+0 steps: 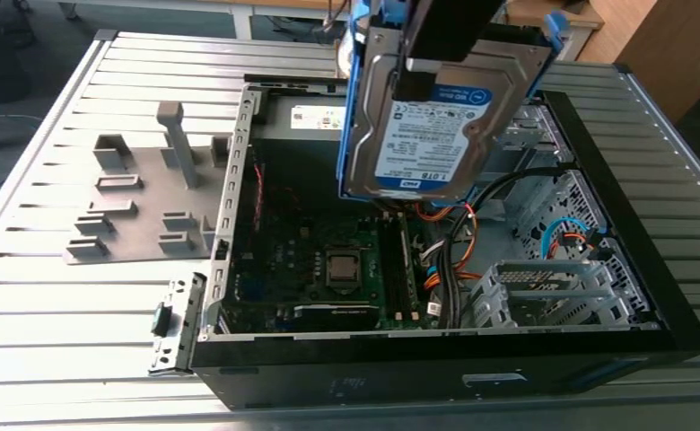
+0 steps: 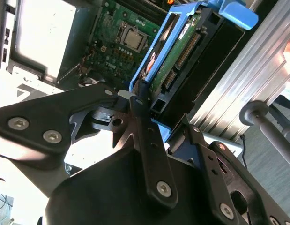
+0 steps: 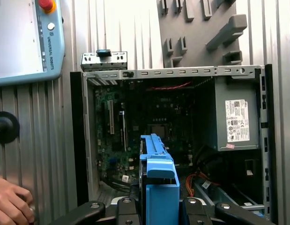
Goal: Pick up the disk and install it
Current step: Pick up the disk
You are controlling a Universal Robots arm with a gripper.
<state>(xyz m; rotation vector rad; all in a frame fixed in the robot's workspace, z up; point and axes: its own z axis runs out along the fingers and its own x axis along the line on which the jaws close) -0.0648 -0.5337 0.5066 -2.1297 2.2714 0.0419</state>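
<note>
The disk (image 1: 440, 126), a silver-grey drive with a white and blue label in a blue carrier frame, hangs tilted above the open computer case (image 1: 673, 296). My gripper (image 1: 432, 72) is shut on its upper end, coming down from the top of the exterior view. In the second wrist view the disk (image 2: 182, 51) shows edge-on between the black fingers (image 2: 141, 112) of the gripper (image 2: 152, 110), over the green motherboard (image 2: 116, 33). In the first wrist view the blue carrier (image 3: 159, 180) stands between the fingers of the gripper (image 3: 159, 208).
The case holds a motherboard (image 1: 326, 260), orange and black cables (image 1: 452, 242), a metal drive cage (image 1: 542, 292) and a grey power supply (image 3: 236, 122). A grey fixture plate (image 1: 135, 206) lies at the exterior view's left. A teach pendant (image 3: 27, 37) and a person's hand (image 3: 11, 206) are beside the case.
</note>
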